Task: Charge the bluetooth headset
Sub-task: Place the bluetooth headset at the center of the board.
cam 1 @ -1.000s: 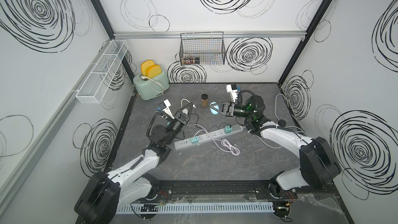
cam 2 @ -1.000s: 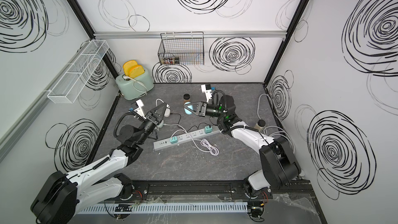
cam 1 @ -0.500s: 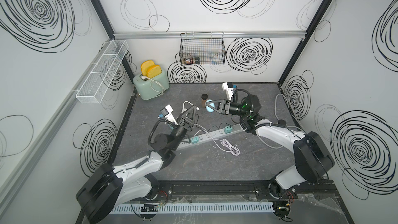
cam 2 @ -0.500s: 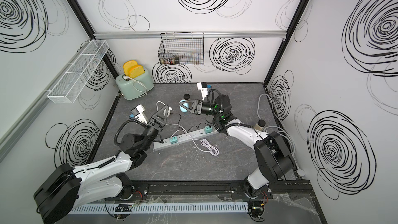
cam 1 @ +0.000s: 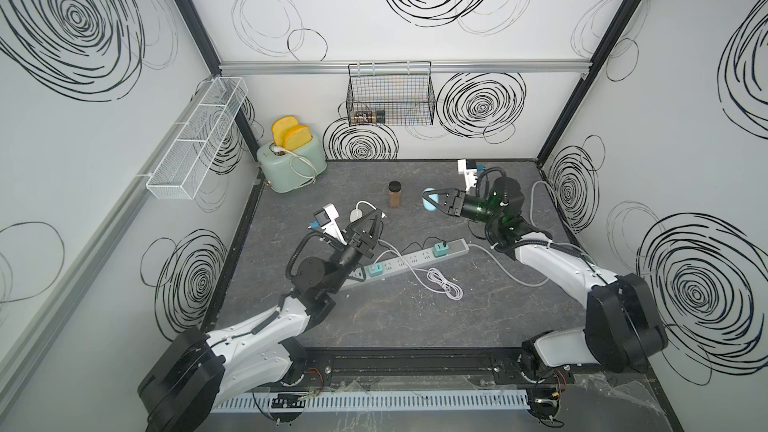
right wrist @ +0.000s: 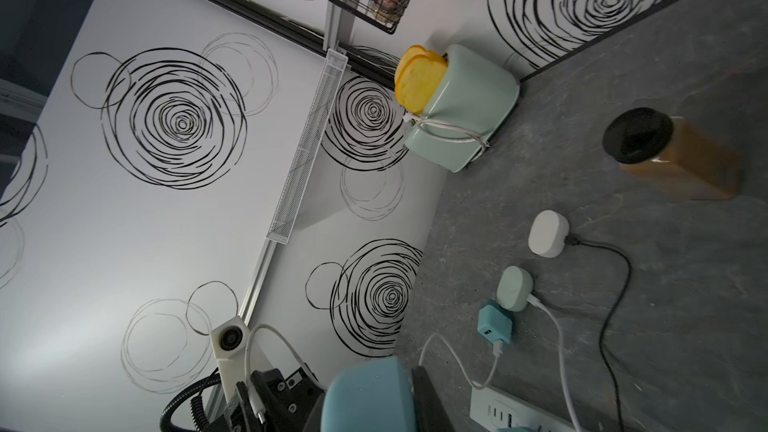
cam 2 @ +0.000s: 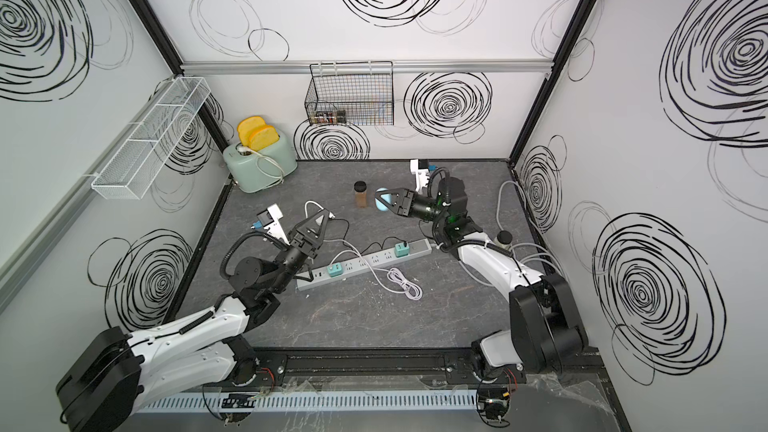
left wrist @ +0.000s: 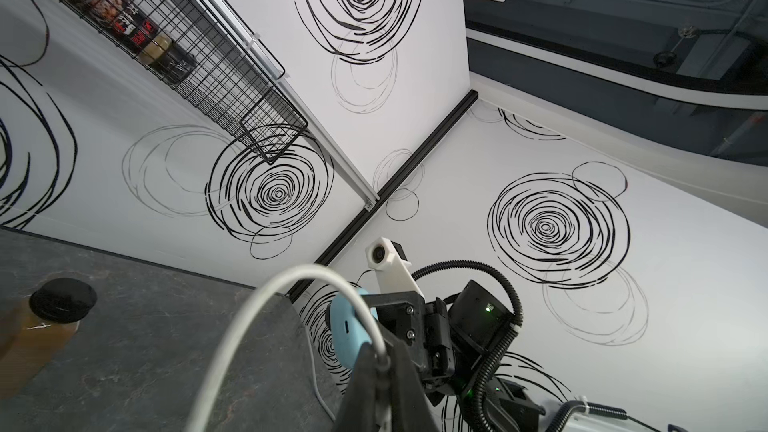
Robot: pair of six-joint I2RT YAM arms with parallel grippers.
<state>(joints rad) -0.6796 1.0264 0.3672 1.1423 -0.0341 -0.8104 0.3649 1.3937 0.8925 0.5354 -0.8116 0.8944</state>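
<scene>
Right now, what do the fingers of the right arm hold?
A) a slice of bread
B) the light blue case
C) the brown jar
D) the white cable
B: the right fingers are closed on the light blue case; the brown jar stands apart.

Left fingers [cam 1: 371,229] pinched shut and raised, right fingers [cam 1: 441,193] clamped partway, both pointing inward.

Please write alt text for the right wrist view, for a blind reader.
The right gripper holds a blue headset case, facing the left gripper, which pinches a white cable. Beyond: a white round device and a pale green one, both cabled, a teal charger, a power strip, a brown jar, a toaster.
</scene>
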